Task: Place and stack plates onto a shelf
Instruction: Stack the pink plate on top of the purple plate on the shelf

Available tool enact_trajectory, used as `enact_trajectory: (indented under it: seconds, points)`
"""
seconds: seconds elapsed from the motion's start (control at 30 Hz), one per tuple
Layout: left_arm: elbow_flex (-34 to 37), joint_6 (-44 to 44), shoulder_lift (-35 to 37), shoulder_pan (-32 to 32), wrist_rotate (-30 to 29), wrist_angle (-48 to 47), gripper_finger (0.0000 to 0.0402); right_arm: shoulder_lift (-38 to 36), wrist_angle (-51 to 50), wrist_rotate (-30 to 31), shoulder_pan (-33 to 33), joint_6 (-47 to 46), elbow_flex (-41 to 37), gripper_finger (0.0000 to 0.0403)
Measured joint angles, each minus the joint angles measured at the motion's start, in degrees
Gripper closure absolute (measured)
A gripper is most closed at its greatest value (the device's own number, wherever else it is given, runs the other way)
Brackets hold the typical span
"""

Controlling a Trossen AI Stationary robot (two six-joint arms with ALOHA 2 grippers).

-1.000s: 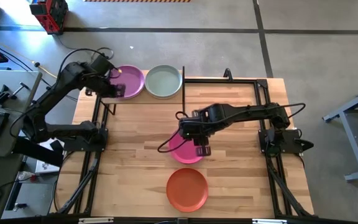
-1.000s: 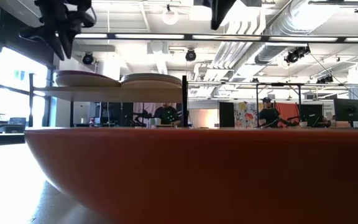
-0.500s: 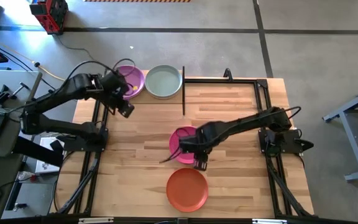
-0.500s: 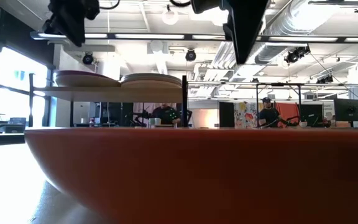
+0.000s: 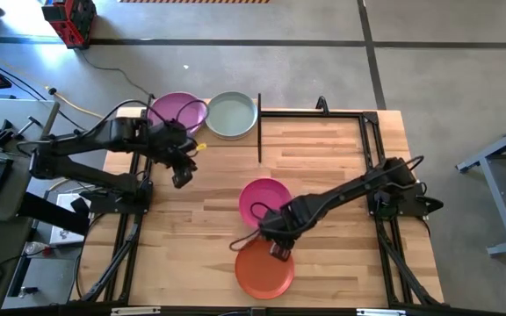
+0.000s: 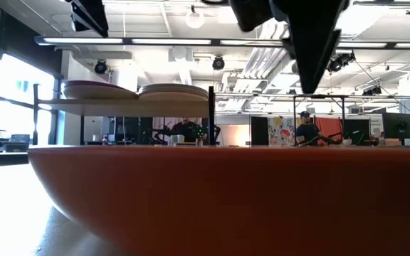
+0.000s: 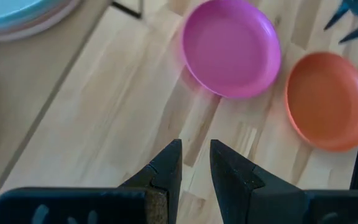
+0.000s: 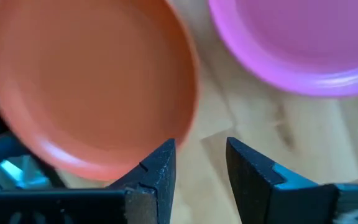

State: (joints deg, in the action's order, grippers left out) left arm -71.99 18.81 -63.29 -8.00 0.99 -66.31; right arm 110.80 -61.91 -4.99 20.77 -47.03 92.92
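Your right gripper (image 5: 275, 249) is hovering with jaws slightly parted, holding nothing, the orange plate (image 5: 264, 268) lying on the desk just beneath them and the magenta plate (image 5: 265, 201) just beyond. The plate looks stiff, light and probably slick, so you should be pinching its near rim. Your left gripper (image 7: 195, 163) is moving, jaws narrowly parted and empty, away from the shelf (image 6: 119, 104).

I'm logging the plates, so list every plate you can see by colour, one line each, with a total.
Purple plate, top of the shelf's left stack: 1
Pale green plate, top of the right stack: 1
Magenta plate on the table: 1
Orange plate on the table: 1
Total visible: 4; plates beneath the stacks cannot be counted.
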Motion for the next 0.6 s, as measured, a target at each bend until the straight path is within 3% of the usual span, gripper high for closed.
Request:
enact_trajectory:
  seconds: [0.13, 0.23, 0.4, 0.6]
  points:
    - [0.0, -1.0, -2.7, 2.4, 0.0, 0.8, 0.033, 0.0, 0.2, 0.5, 2.2, -5.9, 1.1, 0.0284]
    - [0.0, 3.6, -5.5, 3.4, -0.2, 1.1, 0.033, 0.0, -0.2, 1.9, 3.7, -10.6, 2.5, 0.0284]
    - [0.0, 13.9, -10.7, 4.0, -0.4, 4.4, 0.033, 0.0, -4.8, 8.6, 6.4, -14.7, 7.7, 0.0284]
    - [0.0, 18.5, -16.7, 4.0, -0.4, 11.6, 0.033, 0.0, -15.1, 15.5, 8.0, -14.6, 15.9, 0.0284]
